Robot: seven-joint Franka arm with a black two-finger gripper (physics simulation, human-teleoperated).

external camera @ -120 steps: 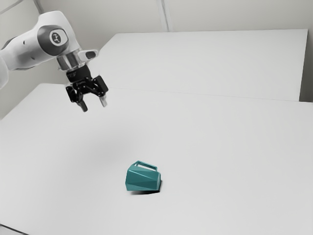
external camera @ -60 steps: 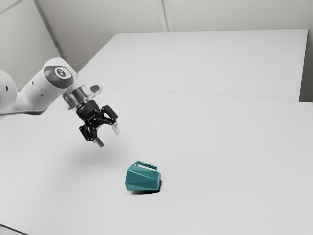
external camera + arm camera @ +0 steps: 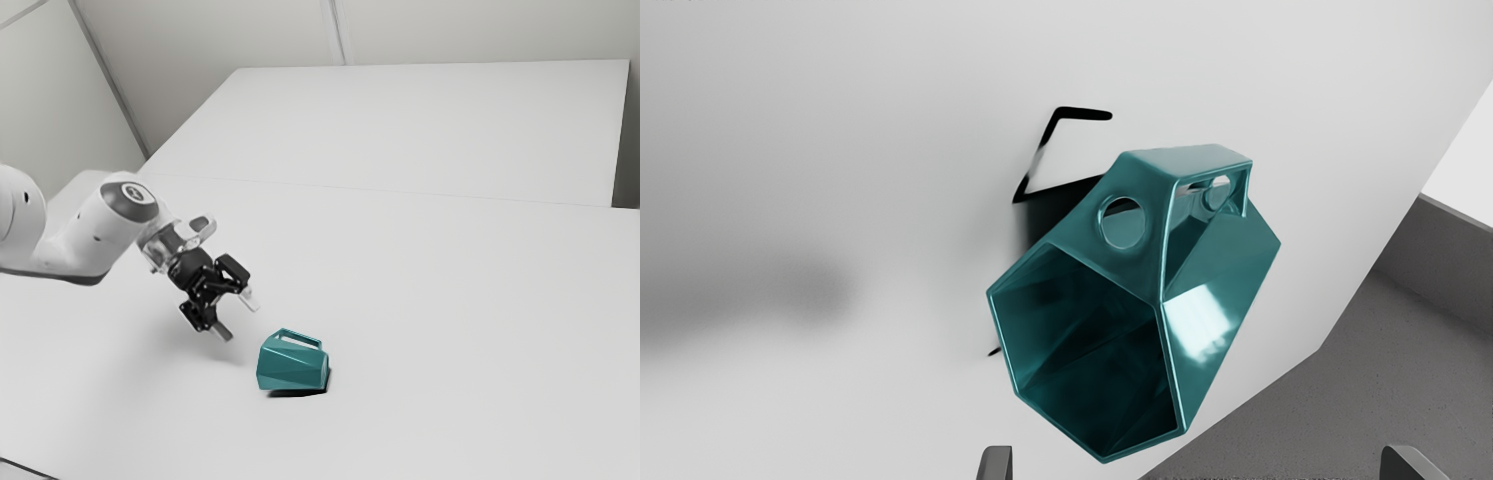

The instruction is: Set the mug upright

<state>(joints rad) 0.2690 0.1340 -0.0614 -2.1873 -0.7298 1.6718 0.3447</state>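
Note:
My gripper (image 3: pixel 237 320) is open in the exterior view, up and to the exterior view's left of the teal mug (image 3: pixel 292 364), with a gap between them. The faceted mug lies on its side on the white table, its handle on the upper side. In the wrist view the mug (image 3: pixel 1213 313) shows its dark open mouth toward my hand, with the handle joined along one edge. The spread fingertips of the gripper (image 3: pixel 1196 463) stand wide apart with nothing held between them.
The white table (image 3: pixel 450 300) extends around the mug, and its edge crosses the wrist view beside a grey floor (image 3: pixel 1393 380). Behind it in the exterior view is another white surface (image 3: pixel 430 130). A dark line (image 3: pixel 28 468) lies at the lower left corner.
My gripper has come down and toward the exterior view's right, much closer to the mug, staying open. The mug has not moved.

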